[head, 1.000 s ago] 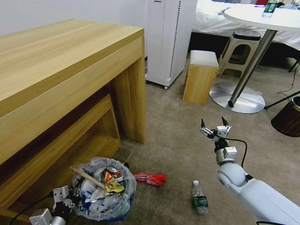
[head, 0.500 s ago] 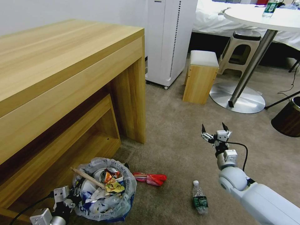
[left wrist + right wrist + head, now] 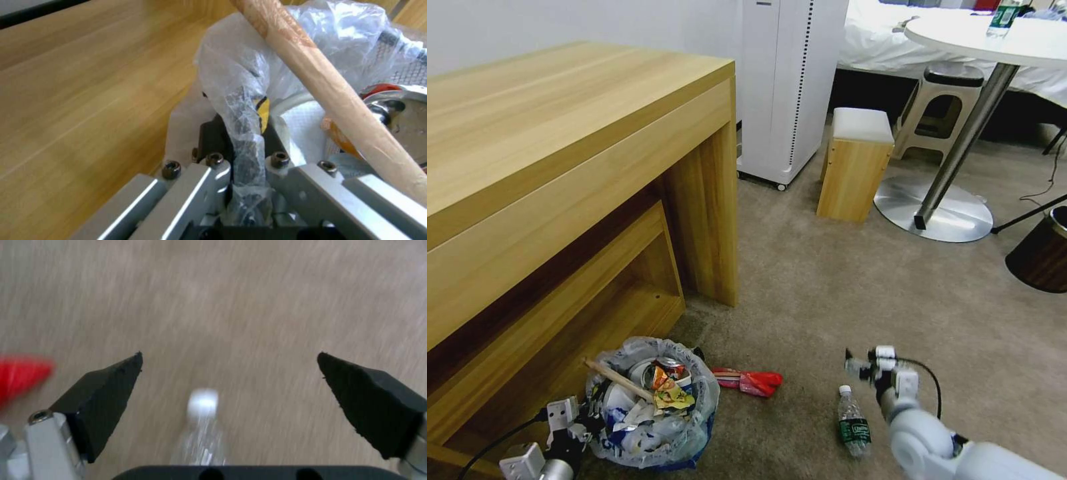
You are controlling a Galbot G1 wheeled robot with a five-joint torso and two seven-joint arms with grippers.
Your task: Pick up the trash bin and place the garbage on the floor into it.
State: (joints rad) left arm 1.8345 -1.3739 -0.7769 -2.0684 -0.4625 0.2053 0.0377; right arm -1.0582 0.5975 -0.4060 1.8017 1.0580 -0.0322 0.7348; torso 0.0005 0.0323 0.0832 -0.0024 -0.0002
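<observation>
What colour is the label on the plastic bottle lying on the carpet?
Dark green with white lettering, on the plastic bottle; clearest in the head view.

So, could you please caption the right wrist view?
Open right gripper poised above the plastic bottle on the beige carpet.

- trash bin point(image 3: 657, 437) sitting upright on the floor point(image 3: 827, 293) beside the wooden desk, blue wall, translucent bag over its rim, stuffed with litter
- wooden stick point(image 3: 619, 380) lying tilted across the bin's fill
- red wrapper point(image 3: 748, 382) lying flat on beige carpet just beside the bin
- plastic bottle point(image 3: 852, 421) lying on its side, white cap, green label, apart from the wrapper
</observation>
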